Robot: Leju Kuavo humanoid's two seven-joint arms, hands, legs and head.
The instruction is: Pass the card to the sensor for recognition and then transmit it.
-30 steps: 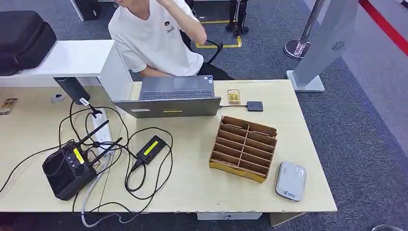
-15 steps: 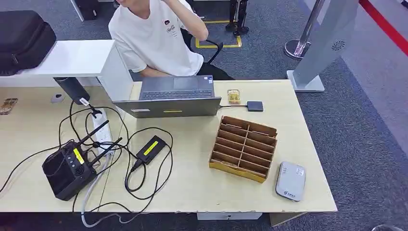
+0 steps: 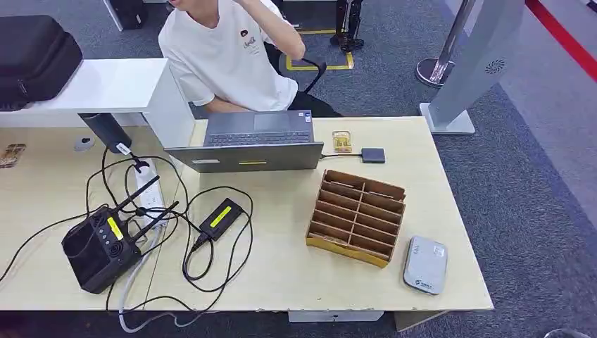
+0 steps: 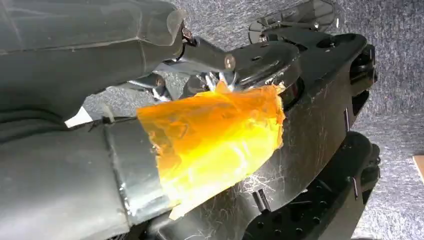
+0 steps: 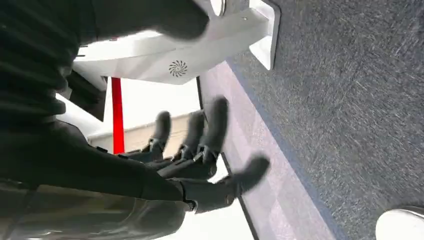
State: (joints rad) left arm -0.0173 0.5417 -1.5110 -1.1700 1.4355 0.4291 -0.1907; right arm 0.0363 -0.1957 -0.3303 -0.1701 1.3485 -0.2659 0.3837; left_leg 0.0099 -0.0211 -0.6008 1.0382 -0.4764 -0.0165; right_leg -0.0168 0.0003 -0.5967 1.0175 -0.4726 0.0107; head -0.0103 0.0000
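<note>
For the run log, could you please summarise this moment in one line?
right hand: open over carpet | card reader: table's right corner | wooden organizer: beside it

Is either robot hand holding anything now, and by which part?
The right hand holds nothing; its fingers are spread over the carpet. For the left hand, it cannot be told.

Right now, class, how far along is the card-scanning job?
Done: nothing the pictures settle. In hand: nothing; the right hand hangs over grey carpet, fingers spread and bare. No card rests on the grey rounded reader on the beige desk. That fits before a card is fetched or after it was passed on, so what is left cannot be told.
</note>
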